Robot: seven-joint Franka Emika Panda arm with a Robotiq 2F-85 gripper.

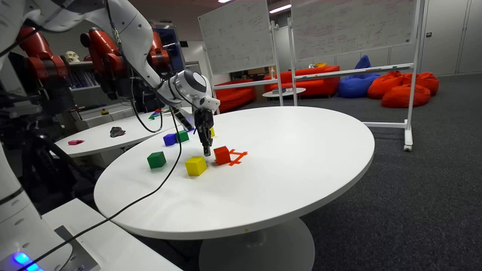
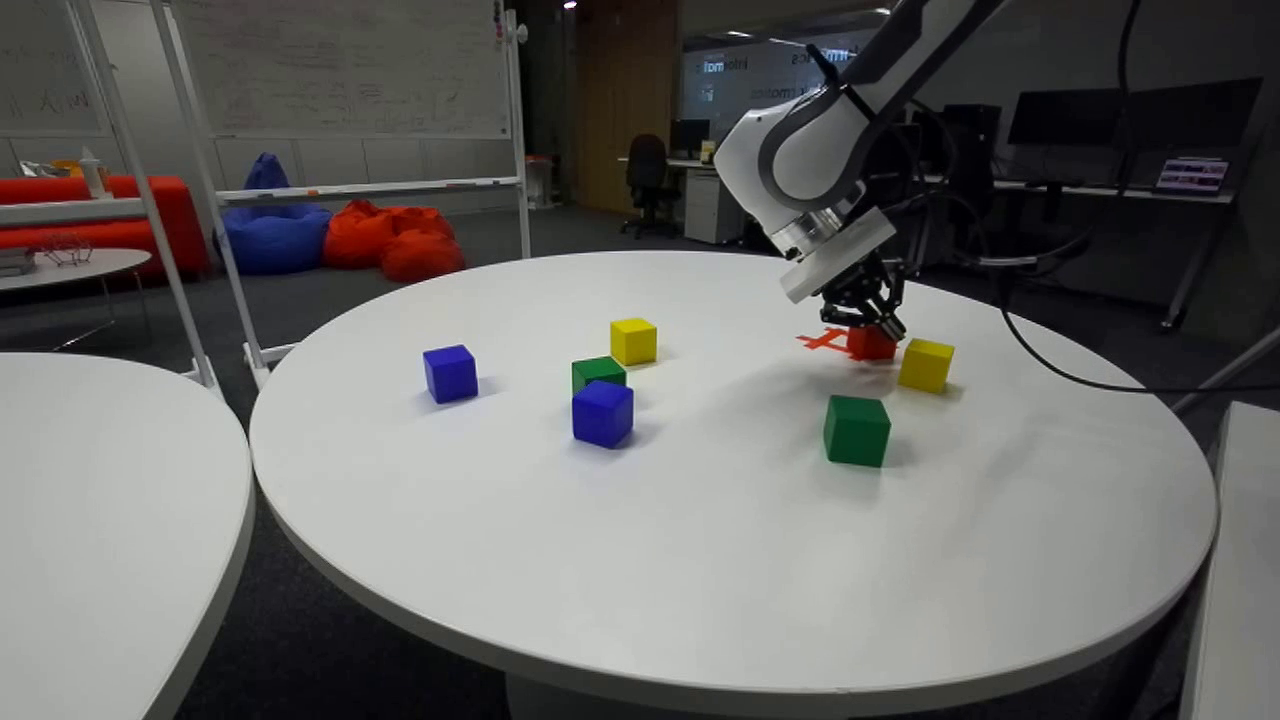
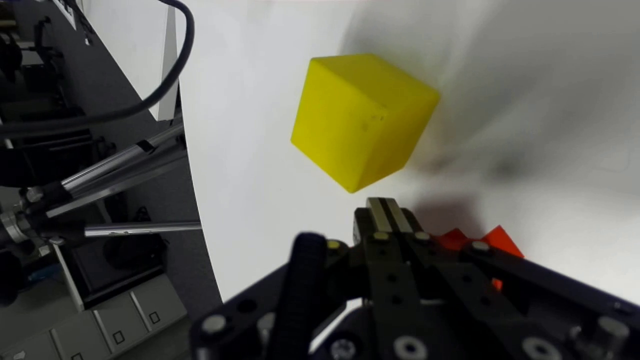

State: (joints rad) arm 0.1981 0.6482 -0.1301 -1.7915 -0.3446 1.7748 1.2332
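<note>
- The black Robotiq gripper (image 3: 389,215) hangs low over the round white table (image 2: 560,560), its 2 jaws together and meeting each other in the wrist view
- The red cube (image 2: 868,347) stands on the table just beside the jaws; in an exterior view they partly cover it, and whether they touch it I cannot tell
- The near yellow cube (image 3: 360,120) sits just ahead of the jaws in the wrist view, apart from them, 1 corner turned their way
- The red tape mark (image 1: 237,158) lies flat on the far side of the red cube from the jaws
- The near green cube (image 2: 857,431) is farther from the jaws than the near yellow cube
- Well apart from the jaws, the near blue cube (image 2: 603,413) and the far green cube (image 2: 598,374) stand close together, with the far yellow cube (image 2: 633,341) near them
- The far blue cube (image 2: 450,374) is the farthest of the 7 cubes from the jaws
- The black cable (image 3: 189,40) loops at the upper left of the jaws in the wrist view
</note>
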